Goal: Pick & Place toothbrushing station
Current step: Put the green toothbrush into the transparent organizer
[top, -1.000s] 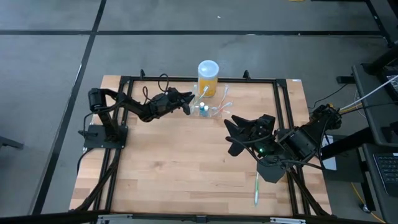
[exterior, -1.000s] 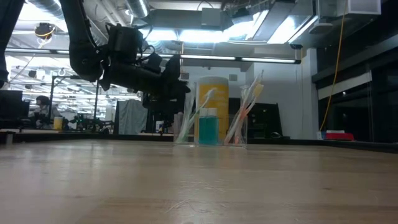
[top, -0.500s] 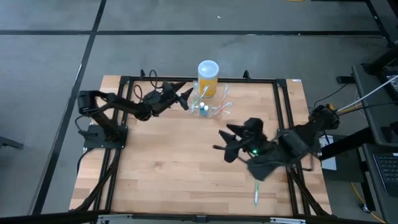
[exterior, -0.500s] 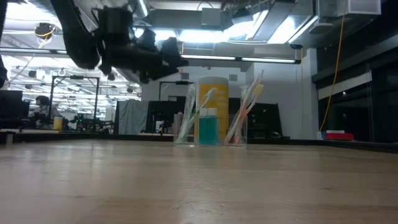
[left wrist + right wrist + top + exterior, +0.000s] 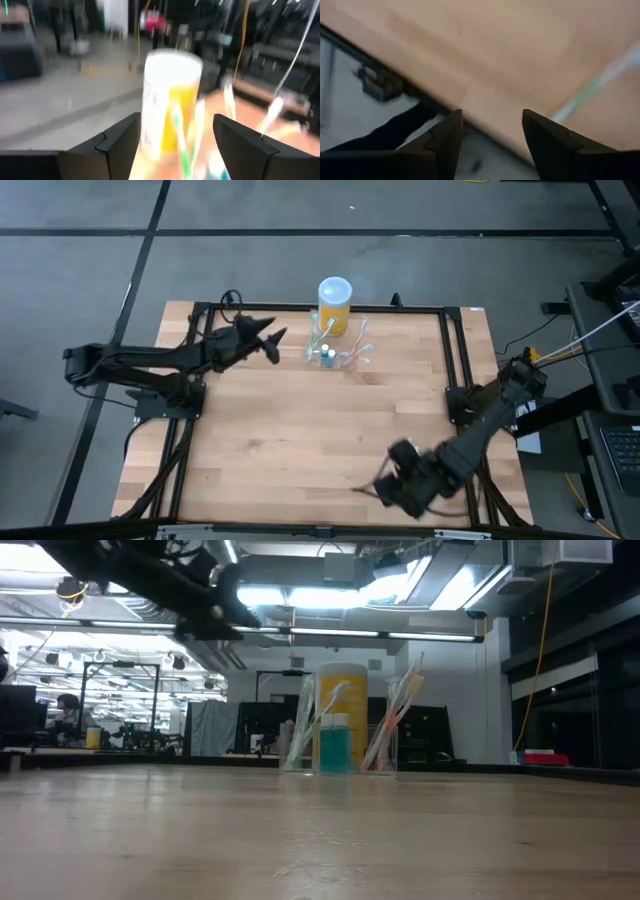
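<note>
We draw our left gripper (image 5: pixel 272 340), fingers wide, up and away from the clear plastic toothbrushing station (image 5: pixel 338 352) at the table's far edge; next, keep it clear of the station.

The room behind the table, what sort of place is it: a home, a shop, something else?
Probably a robotics lab or workshop. Ceiling strip lights and exposed ducts run overhead, desks with monitors stand far back, and a laptop sits beside the wooden table.

Two dark, slender jointed arms, black cables along them, matte black wedge-shaped fingers (image 5: pixel 117 142) flanking each jaw gap
</note>
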Controlling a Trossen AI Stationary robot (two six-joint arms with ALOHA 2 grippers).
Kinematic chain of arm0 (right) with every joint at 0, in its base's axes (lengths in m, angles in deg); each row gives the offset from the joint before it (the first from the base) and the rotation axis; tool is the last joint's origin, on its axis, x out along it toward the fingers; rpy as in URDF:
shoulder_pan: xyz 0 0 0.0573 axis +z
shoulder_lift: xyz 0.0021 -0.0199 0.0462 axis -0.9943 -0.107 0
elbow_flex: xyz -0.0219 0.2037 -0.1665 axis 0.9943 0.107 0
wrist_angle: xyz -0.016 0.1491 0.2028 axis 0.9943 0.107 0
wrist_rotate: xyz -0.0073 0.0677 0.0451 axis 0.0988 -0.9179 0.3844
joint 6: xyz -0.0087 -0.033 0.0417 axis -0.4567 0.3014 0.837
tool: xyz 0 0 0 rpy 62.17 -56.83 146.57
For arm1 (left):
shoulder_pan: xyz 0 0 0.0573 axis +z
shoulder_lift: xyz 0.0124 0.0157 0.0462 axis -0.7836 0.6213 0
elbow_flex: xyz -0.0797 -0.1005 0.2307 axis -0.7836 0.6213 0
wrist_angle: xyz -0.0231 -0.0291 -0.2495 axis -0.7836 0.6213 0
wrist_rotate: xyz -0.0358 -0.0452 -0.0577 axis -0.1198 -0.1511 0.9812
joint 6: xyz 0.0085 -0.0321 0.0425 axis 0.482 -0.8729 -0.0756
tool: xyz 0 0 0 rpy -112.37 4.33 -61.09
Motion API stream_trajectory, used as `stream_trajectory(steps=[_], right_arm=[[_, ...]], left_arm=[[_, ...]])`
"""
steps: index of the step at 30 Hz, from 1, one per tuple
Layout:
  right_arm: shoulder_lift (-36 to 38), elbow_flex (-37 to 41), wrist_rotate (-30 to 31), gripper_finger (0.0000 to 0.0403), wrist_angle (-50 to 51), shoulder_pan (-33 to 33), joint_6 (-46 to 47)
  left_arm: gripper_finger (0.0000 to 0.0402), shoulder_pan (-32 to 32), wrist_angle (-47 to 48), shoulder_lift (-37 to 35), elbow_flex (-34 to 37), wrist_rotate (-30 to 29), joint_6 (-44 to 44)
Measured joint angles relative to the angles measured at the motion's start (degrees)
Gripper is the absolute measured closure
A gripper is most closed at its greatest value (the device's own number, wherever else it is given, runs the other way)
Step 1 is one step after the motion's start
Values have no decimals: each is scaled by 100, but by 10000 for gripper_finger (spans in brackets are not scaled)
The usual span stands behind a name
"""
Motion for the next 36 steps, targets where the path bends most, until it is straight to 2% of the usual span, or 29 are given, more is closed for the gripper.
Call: stream_trajectory(steps=[4,6,8,13,18,27,32,36], right_arm=[[2,806,-820,195,-1155,658,2056],[0,1040,-1369,195,-1435,822,2424],[4,1245,-1817,198,-1372,791,2548],[7,1737,-1515,213,-941,307,2449],[4,2276,-1401,218,-1011,6,2387],[4,2981,-1299,218,-1207,-49,2389],[4,3037,-1087,220,-1260,-33,2361],[4,3038,-904,237,-1279,-29,2337]], left_arm=[[173,-455,1627,-646,0,-68,-949],[184,-752,2074,-822,4,-311,-1300],[195,-1046,2082,-885,2,-632,-1555],[205,-1444,1783,-820,-2,-789,-1883],[202,-1660,1765,-815,-236,-799,-1953],[206,-1775,1982,-731,-749,-942,-1505],[206,-1776,1953,-699,-838,-944,-1505],[207,-1776,1940,-699,-844,-1086,-1585]])
